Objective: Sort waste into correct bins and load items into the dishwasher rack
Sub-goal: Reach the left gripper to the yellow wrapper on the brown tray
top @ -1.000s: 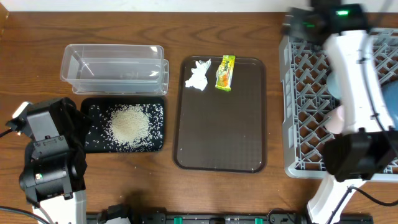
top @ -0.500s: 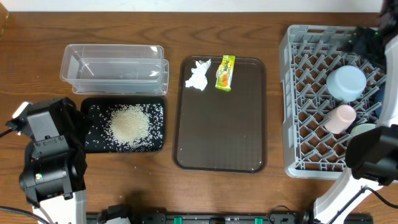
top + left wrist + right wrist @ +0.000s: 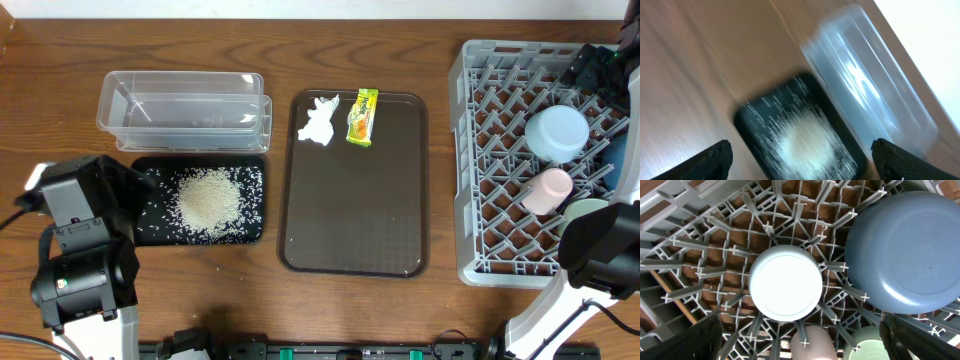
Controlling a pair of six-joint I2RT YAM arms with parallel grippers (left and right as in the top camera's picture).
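Rice grains (image 3: 208, 198) lie heaped in the black tray (image 3: 150, 228), in front of the clear tub (image 3: 185, 110). A crumpled tissue (image 3: 319, 120) and a yellow-green wrapper (image 3: 362, 116) lie at the far end of the brown tray. The grey dishwasher rack (image 3: 465, 150) holds an upturned light-blue bowl (image 3: 557, 132), a pink cup (image 3: 546, 189) and a mint bowl (image 3: 585, 209). The dark-blue bowl (image 3: 905, 250) shows in the right wrist view. My left gripper (image 3: 805, 160) hangs open over the rice (image 3: 805, 140). My right gripper (image 3: 802, 342) is open above the rack (image 3: 715, 255), empty.
The brown serving tray (image 3: 355, 200) lies mid-table between the bins and the rack. The left arm's body (image 3: 85, 250) stands at the front left, and the right arm's base (image 3: 595, 250) at the front right beside the rack.
The right arm has swung off the rack to the far right edge, uncovering the bowls and cup. The left arm has shifted slightly, and its wrist view is blurred with motion.
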